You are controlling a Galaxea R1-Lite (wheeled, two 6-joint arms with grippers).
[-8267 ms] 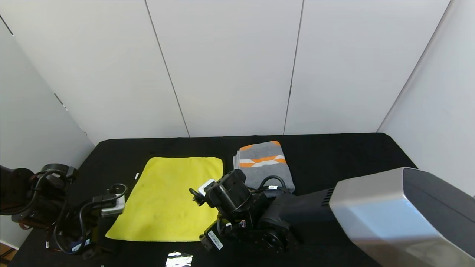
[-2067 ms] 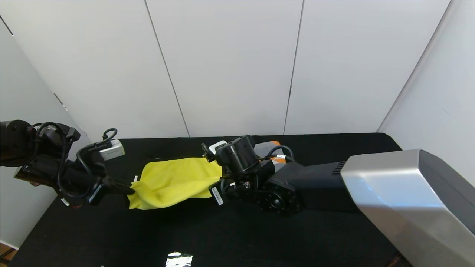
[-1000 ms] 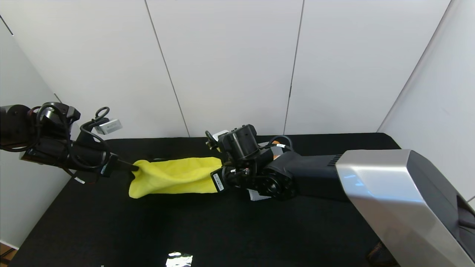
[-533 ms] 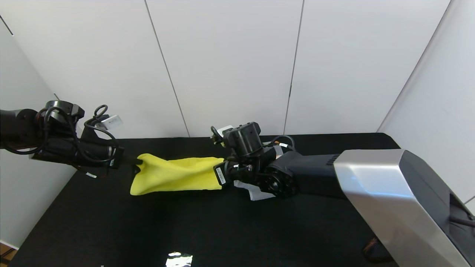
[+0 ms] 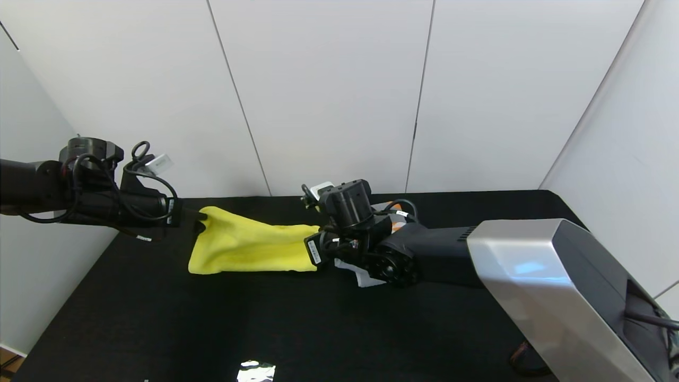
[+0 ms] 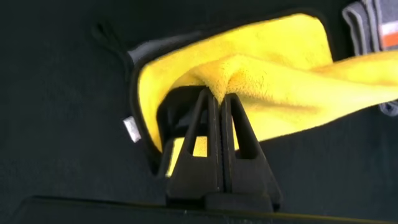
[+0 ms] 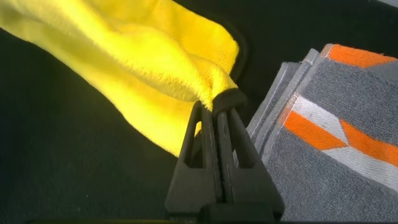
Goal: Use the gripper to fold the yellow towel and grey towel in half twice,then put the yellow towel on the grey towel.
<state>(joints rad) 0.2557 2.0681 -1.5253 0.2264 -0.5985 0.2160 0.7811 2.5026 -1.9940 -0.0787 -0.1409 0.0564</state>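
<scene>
Head view: the yellow towel (image 5: 249,248) hangs mid-desk toward the far edge, its corners clamped in the left tool (image 5: 197,216) and right tool (image 5: 319,241). Keep both level, lay the corners squarely. Behind the right arm lies the grey towel (image 7: 329,149).

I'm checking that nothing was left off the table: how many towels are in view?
2. The yellow towel is held up between the left gripper and right gripper; the grey towel lies folded beside it, mostly hidden behind the right arm.
</scene>
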